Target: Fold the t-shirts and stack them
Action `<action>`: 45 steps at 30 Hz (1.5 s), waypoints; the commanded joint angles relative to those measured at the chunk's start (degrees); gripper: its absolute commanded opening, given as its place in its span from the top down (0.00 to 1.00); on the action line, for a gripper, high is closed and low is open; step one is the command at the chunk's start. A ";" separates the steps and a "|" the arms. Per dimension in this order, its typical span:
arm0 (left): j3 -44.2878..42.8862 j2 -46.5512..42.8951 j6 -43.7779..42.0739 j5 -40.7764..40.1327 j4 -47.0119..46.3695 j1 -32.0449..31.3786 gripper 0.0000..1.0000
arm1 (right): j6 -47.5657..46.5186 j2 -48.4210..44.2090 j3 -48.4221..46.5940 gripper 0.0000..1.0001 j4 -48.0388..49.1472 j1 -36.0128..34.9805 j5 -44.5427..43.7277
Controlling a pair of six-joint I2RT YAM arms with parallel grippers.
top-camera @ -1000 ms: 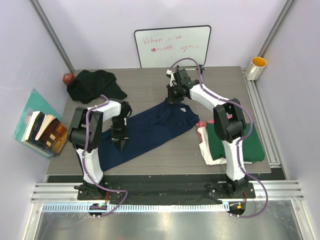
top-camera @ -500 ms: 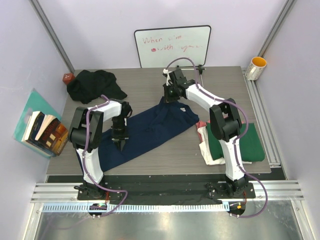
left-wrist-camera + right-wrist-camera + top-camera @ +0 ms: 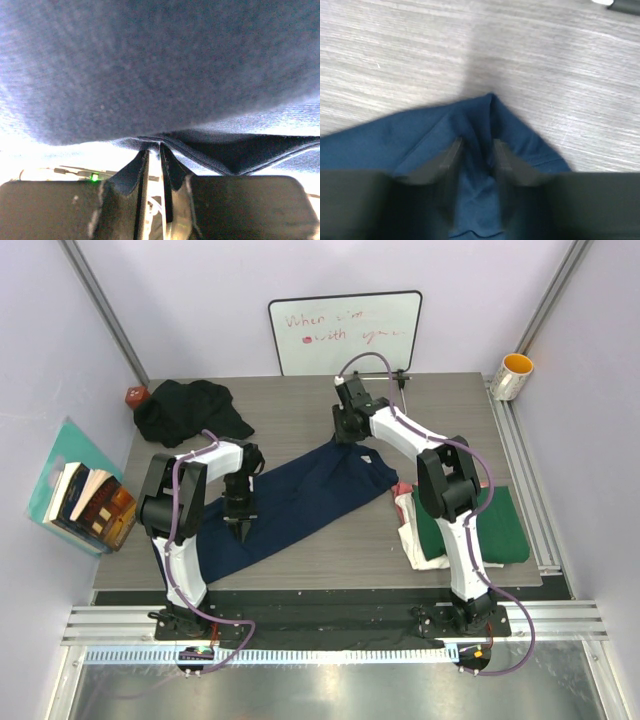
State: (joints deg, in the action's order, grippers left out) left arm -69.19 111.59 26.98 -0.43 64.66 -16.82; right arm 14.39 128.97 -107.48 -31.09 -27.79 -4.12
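The navy shirt (image 3: pixel 300 502) lies slantwise across the middle of the bench (image 3: pixel 300 420), running from the near left to the far right. The left tool (image 3: pixel 240 527) is clamped on a thin fold of it near the lower end. The right tool (image 3: pixel 347 432) stands at the far tip with its jaws parted astride a raised ridge of cloth, not visibly pinching it.

The step looks like stretching the shirt flat before the fold. To do it well, the right tool should bite only the hem at the tip, taking one layer rather than the whole ridge. Both tools should then pull apart along the shirt's length, staying low so the cloth slides instead of ballooning. The left grip is narrow, so a hard tug could slip it; a steady pull is safer. The spread should also stay clear of the stack at the right.

The shirt is soft, matte knit cotton, with a fine weave and a stitched hem showing in the left wrist view. It sags and creases readily and forms a long band with a peaked end. The bench is smooth grey wood-grain, so the cloth should slide easily. At the right, the green shirt (image 3: pixel 490 525) sits folded square on the cream shirt (image 3: pixel 415 540). The black shirt (image 3: pixel 190 410) is a crumpled heap at the far left.
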 commanded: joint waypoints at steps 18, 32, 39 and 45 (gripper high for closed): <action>-1.38 -3.22 1.32 -1.16 -6.04 -0.58 0.82 | 1.51 -15.65 9.99 0.50 -0.98 2.65 2.18; -30.46 2.64 2.20 2.36 -4.90 -2.86 0.67 | 3.53 -20.08 24.68 0.80 -0.11 -0.77 7.47; -44.88 11.88 0.27 8.51 -5.34 -9.71 0.87 | 6.00 -14.98 27.41 0.99 0.59 -1.21 4.56; -46.40 13.92 0.26 11.67 -9.45 -14.64 1.00 | 7.14 -13.22 27.76 0.99 1.03 -1.21 4.38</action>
State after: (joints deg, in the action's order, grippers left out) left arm -114.10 126.15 27.79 7.05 58.52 -28.67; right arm 20.18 114.67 -80.25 -31.29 -28.99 2.09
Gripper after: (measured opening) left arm 0.005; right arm 0.017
